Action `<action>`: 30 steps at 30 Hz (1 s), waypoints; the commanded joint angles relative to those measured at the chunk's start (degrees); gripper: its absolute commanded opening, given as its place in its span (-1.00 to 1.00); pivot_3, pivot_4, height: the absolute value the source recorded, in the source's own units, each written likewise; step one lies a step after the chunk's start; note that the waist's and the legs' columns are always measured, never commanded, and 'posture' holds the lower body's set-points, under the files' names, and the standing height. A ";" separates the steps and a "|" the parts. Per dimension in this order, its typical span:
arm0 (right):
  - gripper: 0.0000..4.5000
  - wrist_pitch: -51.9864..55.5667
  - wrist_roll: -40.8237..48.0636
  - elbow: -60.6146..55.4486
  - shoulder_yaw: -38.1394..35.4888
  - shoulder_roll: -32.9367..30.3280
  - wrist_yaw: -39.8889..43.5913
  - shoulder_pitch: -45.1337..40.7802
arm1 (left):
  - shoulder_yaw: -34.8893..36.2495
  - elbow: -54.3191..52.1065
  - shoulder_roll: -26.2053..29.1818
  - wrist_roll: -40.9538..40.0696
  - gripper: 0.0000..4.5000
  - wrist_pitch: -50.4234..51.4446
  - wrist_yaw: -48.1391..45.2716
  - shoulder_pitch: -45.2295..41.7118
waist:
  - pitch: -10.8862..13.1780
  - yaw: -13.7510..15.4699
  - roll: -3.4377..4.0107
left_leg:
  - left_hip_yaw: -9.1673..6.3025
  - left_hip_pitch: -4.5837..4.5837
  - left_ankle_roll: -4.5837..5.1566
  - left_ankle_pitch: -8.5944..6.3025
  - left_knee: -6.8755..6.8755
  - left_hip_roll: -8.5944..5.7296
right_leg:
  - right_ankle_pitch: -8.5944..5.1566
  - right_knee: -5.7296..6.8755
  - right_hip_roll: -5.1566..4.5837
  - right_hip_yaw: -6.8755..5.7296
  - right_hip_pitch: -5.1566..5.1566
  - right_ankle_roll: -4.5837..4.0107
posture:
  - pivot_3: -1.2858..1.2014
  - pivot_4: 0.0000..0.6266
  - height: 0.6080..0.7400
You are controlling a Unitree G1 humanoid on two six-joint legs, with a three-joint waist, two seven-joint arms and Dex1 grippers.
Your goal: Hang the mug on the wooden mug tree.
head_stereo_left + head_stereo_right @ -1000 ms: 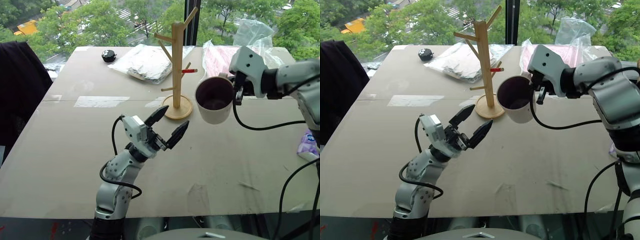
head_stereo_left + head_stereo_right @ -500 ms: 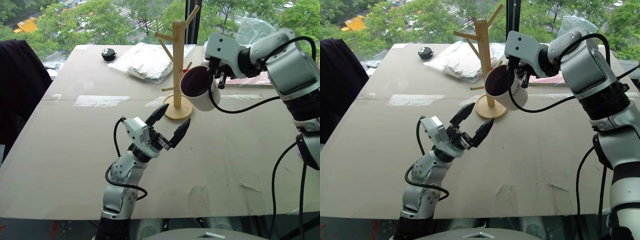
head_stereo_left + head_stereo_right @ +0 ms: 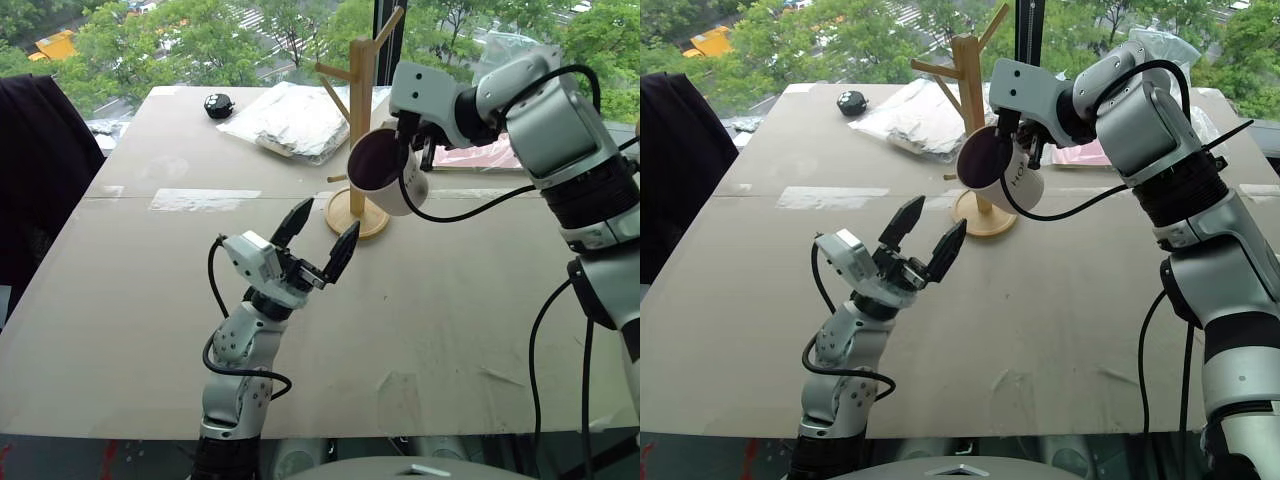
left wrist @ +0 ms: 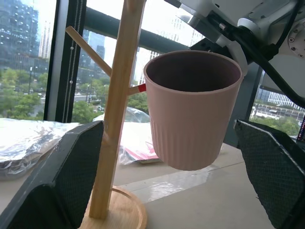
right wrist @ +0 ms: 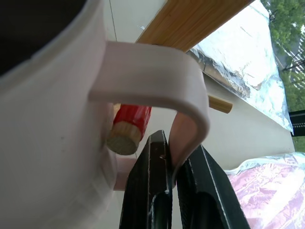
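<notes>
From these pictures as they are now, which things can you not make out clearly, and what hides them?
- Red-tipped peg: right wrist view shows its end at the mug handle, but whether it has entered the loop cannot be told.
- Lettering on the mug: right eye view, too small to read.
- Wooden mug tree: lower post hidden by the mug.
- Small black object on the far table: too small to identify.

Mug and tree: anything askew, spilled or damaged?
Nothing stands out. The mug is tilted, held by its handle in the right gripper, with the red-tipped peg at the handle loop. The wooden mug tree stands upright; no spill shows on the table.
</notes>
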 commanded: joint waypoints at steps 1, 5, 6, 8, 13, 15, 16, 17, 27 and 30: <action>-0.96 -2.01 -1.66 0.14 -0.80 0.36 0.67 -2.62 | -0.59 -0.62 -0.56 -0.11 1.00 -1.59 0.28 -0.02 | 0.00 0.00 0.00 | 0.00 0.00 0.00 0.00 0.00 0.00 | 0.00 0.00 0.00 -0.01 0.00 0.00 | 0.03 -0.52 1.00; -0.72 -2.64 -2.43 0.71 -1.40 1.35 0.72 -2.94 | -1.11 -0.49 -0.69 0.24 1.00 -1.95 0.20 0.29 | 0.00 -0.05 0.00 | -0.02 0.00 -0.02 0.01 0.00 -0.02 | 0.00 0.01 0.01 -0.03 0.00 0.00 | 0.03 -0.52 1.00; -0.58 -2.57 -2.57 0.84 -1.62 1.52 0.71 -2.99 | -1.14 -0.44 -0.66 0.27 1.00 -2.03 0.22 0.29 | 0.00 -0.06 0.01 | -0.03 0.00 -0.02 0.01 0.00 -0.01 | 0.00 0.01 0.01 -0.05 0.00 0.00 | 0.03 -0.52 1.00; -0.19 -2.14 -2.65 1.22 -2.11 1.83 0.46 -3.17 | -1.17 -0.32 -0.62 0.29 1.00 -2.22 0.33 0.26 | 0.00 -0.04 0.01 | -0.04 0.00 -0.02 0.01 0.00 -0.01 | 0.00 0.02 0.00 -0.07 0.00 0.00 | 0.03 -0.52 1.00; 0.88 -0.50 -2.07 1.95 -3.78 1.21 0.09 -3.10 | -1.37 -0.44 -0.70 0.44 1.00 -2.38 0.56 0.51 | 0.00 -0.01 0.00 | -0.06 0.00 -0.01 0.01 0.00 -0.02 | 0.00 0.02 -0.01 -0.09 0.01 0.00 | 0.03 -0.52 1.00; 0.98 -0.13 -1.77 2.15 -4.65 0.08 0.42 -2.79 | -1.33 -0.66 -0.60 0.45 1.00 -2.37 0.60 0.89 | 0.00 0.04 0.00 | -0.06 -0.01 -0.02 0.01 0.00 -0.02 | 0.00 0.01 -0.01 -0.09 0.01 0.00 | 0.03 -0.52 1.00; 0.98 0.08 -1.29 2.24 -5.54 -0.77 0.56 -2.58 | -1.32 -0.80 -0.48 0.49 1.00 -2.30 0.63 1.16 | 0.00 0.04 0.00 | -0.07 -0.02 -0.02 0.01 0.00 -0.02 | 0.00 0.01 -0.02 -0.11 0.01 0.00 | 0.03 -0.52 1.00; 0.98 0.80 -0.45 2.17 -6.66 -1.57 0.85 -2.30 | -1.33 -0.91 -0.31 0.57 1.00 -2.19 0.69 1.41 | 0.00 0.06 0.00 | -0.06 -0.02 -0.02 0.01 0.00 -0.02 | 0.00 0.01 -0.03 -0.12 0.01 0.00 | 0.03 -0.52 1.00; 0.98 11.84 19.04 -19.08 -31.57 -10.88 2.38 27.82 | -1.33 -4.51 8.43 0.95 1.00 4.01 -0.69 9.24 | -0.02 0.25 -0.02 | -0.40 -0.05 0.20 -0.12 -0.02 -0.04 | -0.01 -0.08 -0.22 -0.61 0.19 -0.02 | 0.03 -0.52 1.00; 0.98 14.44 24.17 -30.43 -41.07 -6.65 -3.59 46.20 | -1.00 -5.18 13.56 1.75 1.00 7.02 -2.11 13.88 | -0.03 0.06 0.03 | -0.51 -0.03 0.20 -0.12 -0.03 -0.03 | -0.02 -0.01 -0.19 -0.68 0.22 -0.03 | 0.03 -0.52 1.00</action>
